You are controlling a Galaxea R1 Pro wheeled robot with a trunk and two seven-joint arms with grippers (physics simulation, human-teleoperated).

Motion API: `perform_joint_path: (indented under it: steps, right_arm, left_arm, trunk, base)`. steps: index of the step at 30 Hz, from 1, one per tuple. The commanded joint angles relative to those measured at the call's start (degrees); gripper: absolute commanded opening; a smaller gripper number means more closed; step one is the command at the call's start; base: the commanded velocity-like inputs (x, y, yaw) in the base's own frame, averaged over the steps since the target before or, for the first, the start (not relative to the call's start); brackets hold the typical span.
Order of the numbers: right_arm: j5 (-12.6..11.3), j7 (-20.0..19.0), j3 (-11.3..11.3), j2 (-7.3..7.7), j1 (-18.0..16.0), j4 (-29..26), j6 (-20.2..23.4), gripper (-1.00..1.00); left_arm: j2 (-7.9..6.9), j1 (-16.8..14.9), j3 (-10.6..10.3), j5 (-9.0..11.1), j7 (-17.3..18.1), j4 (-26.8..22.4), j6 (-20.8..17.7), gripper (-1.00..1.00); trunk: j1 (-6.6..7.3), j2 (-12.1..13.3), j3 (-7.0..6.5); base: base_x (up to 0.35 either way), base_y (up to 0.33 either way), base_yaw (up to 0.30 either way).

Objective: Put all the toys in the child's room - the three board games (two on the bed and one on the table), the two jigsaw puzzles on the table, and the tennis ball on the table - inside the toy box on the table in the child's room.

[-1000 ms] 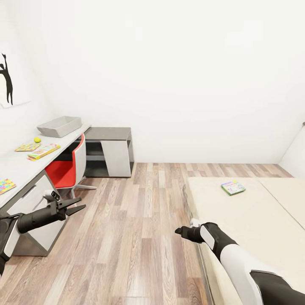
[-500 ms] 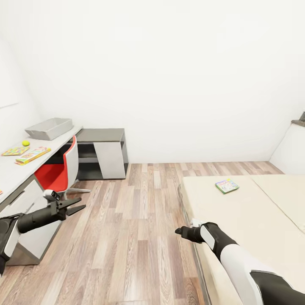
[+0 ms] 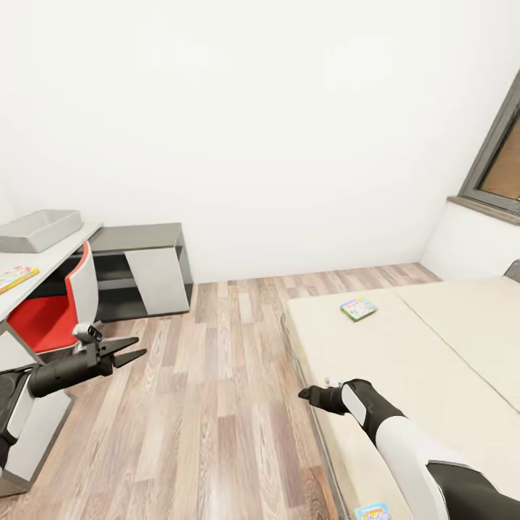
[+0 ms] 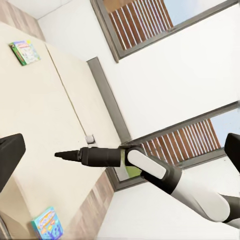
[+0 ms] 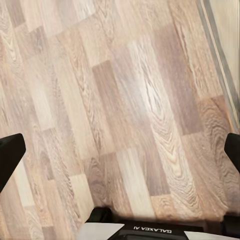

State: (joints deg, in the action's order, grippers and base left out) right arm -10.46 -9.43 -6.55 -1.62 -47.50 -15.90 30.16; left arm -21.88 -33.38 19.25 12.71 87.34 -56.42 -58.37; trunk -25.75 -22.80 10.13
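The light grey toy box (image 3: 40, 229) stands at the far end of the table (image 3: 50, 258), and a yellow-edged board game (image 3: 14, 277) lies at the picture's left edge. On the bed (image 3: 433, 375) lies a green-bordered board game (image 3: 359, 308) (image 4: 25, 51). A blue one (image 3: 373, 511) (image 4: 47, 221) lies near the mattress's near edge. My left gripper (image 3: 137, 347) hangs open over the floor beside the desk drawers. My right gripper (image 3: 303, 394) (image 4: 62, 155) is open and empty at the bed's side edge. The jigsaw puzzles and tennis ball are out of view.
A red chair (image 3: 58, 310) is tucked at the table, with a low dark grey cabinet (image 3: 137, 271) beyond it. Wood-plank floor (image 3: 217, 404) (image 5: 120, 100) runs between desk and bed. A shuttered window (image 3: 502, 155) (image 4: 145, 20) sits in the right wall.
The whole view has swung right: table, toy box and chair slid to the left edge, the window and the blue game came into sight. Both arms keep their pose.
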Motion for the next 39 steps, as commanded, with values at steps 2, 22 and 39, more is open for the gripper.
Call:
perform_joint_path:
  steps: [2,22,39]
  right_arm:
    - [0.09,-0.06,-0.43,-0.05,-0.05,-0.06,0.34,1.0]
    - [0.09,-0.06,-0.41,-0.11,-0.05,-0.06,0.34,1.0]
    - [0.09,-0.06,-0.44,-0.09,-0.05,-0.08,0.34,1.0]
  left_arm:
    - [-0.02,-0.02,0.0,0.04,0.2,0.0,-0.61,1.0]
    - [-0.01,-0.02,0.0,0.04,0.25,0.0,-0.69,1.0]
    - [-0.05,-0.02,0.0,0.04,0.21,0.0,-0.67,1.0]
  trunk:
    - [-0.03,-0.12,0.12]
    - [-0.03,-0.12,0.12]
    - [-0.03,-0.12,0.12]
  base:
    - [0.002,0.232,-0.282]
    - [0.008,0.243,-0.282]
    - [0.005,0.068,-0.282]
